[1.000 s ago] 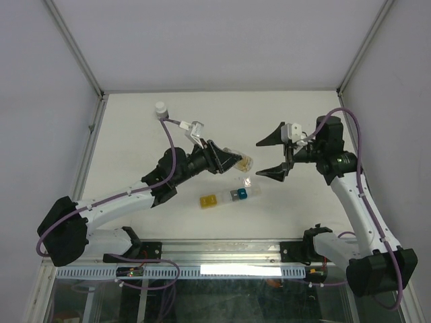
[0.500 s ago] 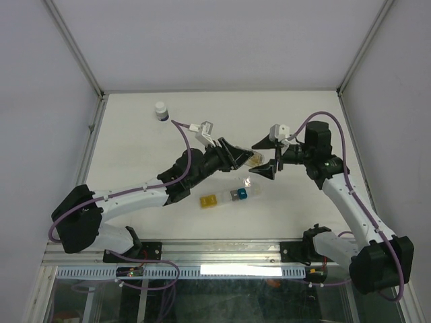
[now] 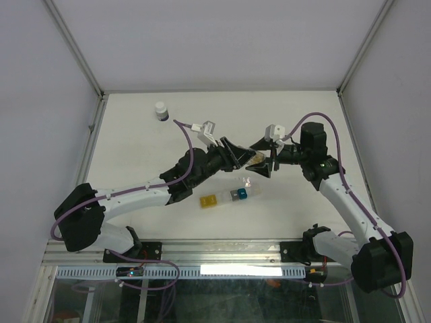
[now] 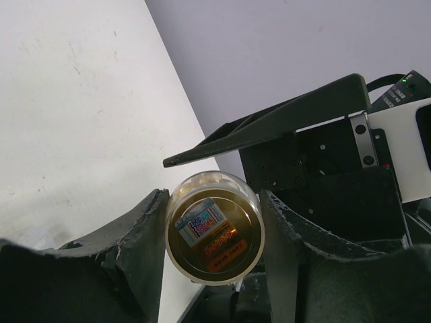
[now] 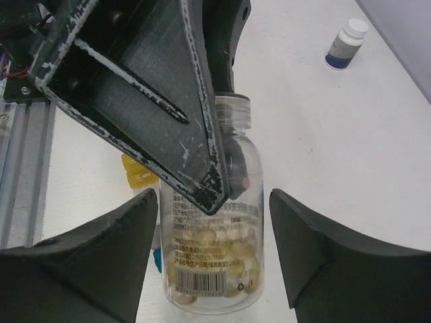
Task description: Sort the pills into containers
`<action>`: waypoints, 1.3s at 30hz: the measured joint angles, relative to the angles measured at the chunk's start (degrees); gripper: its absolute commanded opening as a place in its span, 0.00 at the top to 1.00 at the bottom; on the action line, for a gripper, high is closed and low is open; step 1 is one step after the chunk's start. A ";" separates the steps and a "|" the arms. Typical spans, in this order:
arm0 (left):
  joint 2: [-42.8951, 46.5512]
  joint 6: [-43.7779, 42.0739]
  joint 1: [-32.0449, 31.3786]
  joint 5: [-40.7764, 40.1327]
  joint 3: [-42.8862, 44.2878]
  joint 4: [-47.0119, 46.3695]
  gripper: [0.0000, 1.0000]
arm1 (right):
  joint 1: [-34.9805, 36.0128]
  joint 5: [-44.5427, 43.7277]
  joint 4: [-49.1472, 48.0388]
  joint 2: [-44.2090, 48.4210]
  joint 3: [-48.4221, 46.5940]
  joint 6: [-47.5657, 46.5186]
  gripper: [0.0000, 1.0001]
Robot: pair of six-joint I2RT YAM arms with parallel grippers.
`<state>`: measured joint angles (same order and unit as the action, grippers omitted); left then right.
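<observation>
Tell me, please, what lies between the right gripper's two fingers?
The clear vial of pills, clamped by the left gripper, lies between the right gripper's open fingers, seen in the right wrist view; contact cannot be told.

Top cam: fixed, high, behind arm bases, looks down on whole worktop (image 3: 135, 134), both arms in shot, far off. Left wrist cam: on left claw (image 4: 214, 202), v. close, looks out along its fingers (image 4: 145, 249) at capped top of vial, right arm's body just beyond. Right wrist cam: on right claw (image 5: 214, 198), close, looks btw its fingers at same vial side-on, worktop behind. All 3 share vial; top + right wrist cams also share white-capped bottle (image 5: 346, 44).
</observation>
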<state>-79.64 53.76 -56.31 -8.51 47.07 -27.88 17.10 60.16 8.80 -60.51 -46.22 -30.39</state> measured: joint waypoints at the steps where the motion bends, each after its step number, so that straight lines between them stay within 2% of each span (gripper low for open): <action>1: -0.20 0.07 0.00 0.02 0.13 0.04 1.00 | 0.04 -0.02 -0.02 0.00 0.00 0.00 0.30; 8: -0.76 0.33 -0.15 0.02 0.81 0.94 1.00 | 0.79 -1.22 0.02 -0.07 0.00 -0.09 0.35; 11: -0.79 0.33 -0.35 0.07 1.07 1.18 0.98 | 1.03 -1.75 0.00 -0.11 0.00 -0.15 0.42; 13: -0.87 0.35 -0.35 0.11 1.36 1.38 0.95 | 1.22 -2.05 0.02 -0.11 0.00 -0.20 0.51; 15: -0.96 0.35 -0.28 0.09 1.49 1.51 0.92 | 1.38 -2.38 0.04 -0.13 0.00 -0.26 0.68; 18: -0.96 0.33 -0.28 0.09 1.53 1.79 0.66 | 1.42 -2.71 0.39 -0.15 0.00 -0.39 0.85; 21: -0.96 0.24 -0.28 0.09 1.53 1.88 0.46 | 1.46 -2.73 0.55 -0.15 0.00 -0.50 0.94; 23: -0.96 -0.26 -0.28 0.09 1.53 1.84 0.36 | 1.11 -2.51 0.55 -0.15 0.00 -0.42 0.99; 31: 4.79 -7.28 -0.35 1.36 -2.89 -0.72 0.02 | -1.86 1.70 0.50 -0.15 0.09 1.27 1.00; 39: 16.09 -23.78 -0.31 6.05 -13.62 -8.28 0.01 | -4.46 7.91 0.26 -0.15 1.99 2.01 1.00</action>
<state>-63.55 29.98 -56.62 -2.46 33.45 -36.16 12.64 68.07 9.06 -60.66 -44.23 -28.38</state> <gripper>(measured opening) 0.990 0.547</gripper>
